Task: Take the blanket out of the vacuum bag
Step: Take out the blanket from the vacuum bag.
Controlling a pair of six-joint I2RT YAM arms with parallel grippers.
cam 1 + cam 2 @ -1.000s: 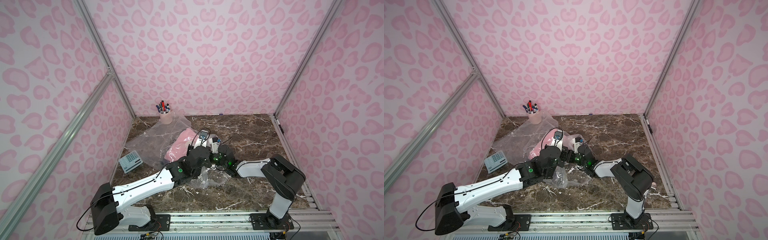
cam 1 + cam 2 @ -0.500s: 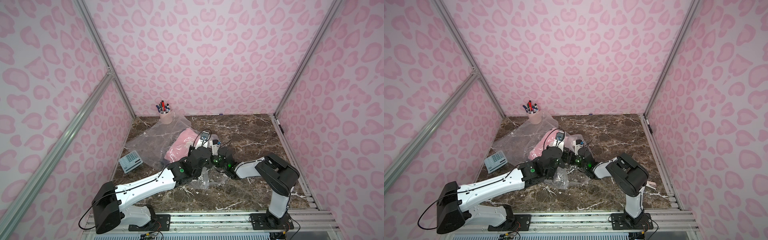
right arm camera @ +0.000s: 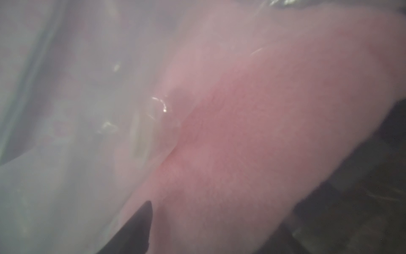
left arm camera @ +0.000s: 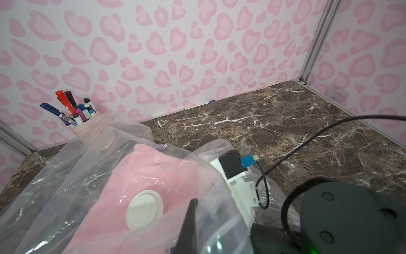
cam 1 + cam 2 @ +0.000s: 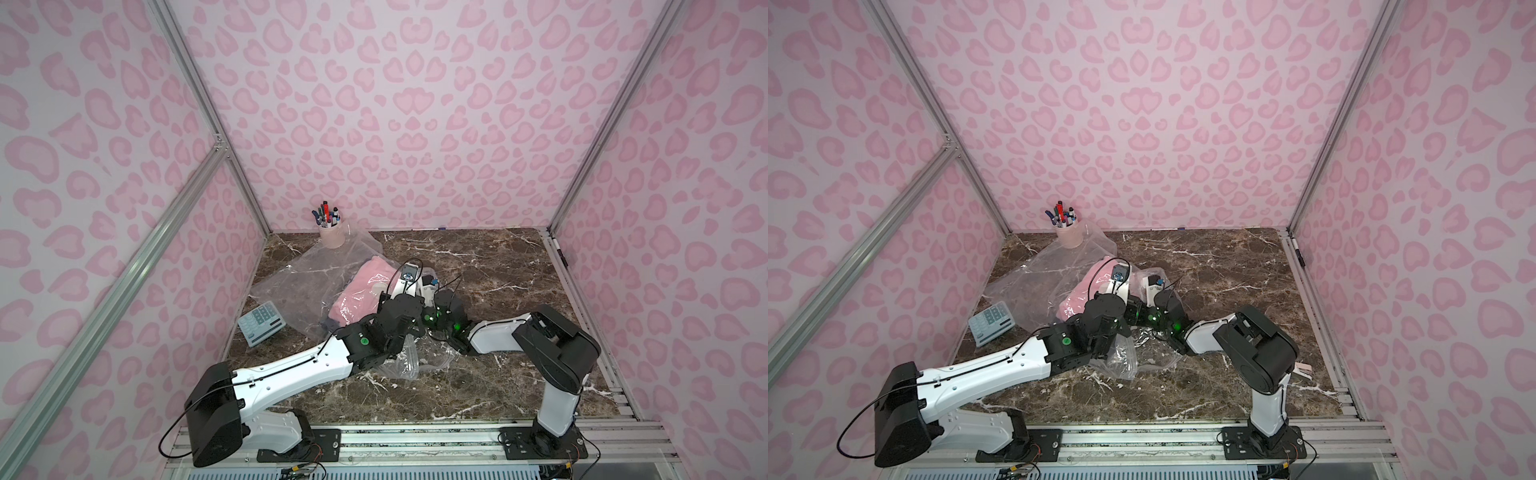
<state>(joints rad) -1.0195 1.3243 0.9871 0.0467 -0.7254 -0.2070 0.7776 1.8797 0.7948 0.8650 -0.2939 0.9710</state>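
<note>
Both top views show a fluffy pink blanket (image 5: 361,291) inside the crinkly clear plastic vacuum bag (image 5: 299,286) on the marble bench (image 5: 498,291); left wrist view, the left hand (image 4: 189,222) is clamped tight, seemingly on bag film, and I'd hold that mouth high; right wrist view, the right hand (image 3: 211,226) is spread wide astride the blanket and should bite cloth only.

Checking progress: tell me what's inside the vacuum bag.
A pink blanket shows through the clear vacuum bag, beneath its white valve. Anything under the blanket is covered.

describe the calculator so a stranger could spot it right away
On the marble table, look along the left wall, nearer than the pen cup. Beside the clear vacuum bag lies the calculator: the only flat, pale blue slab with rows of keys.
</note>
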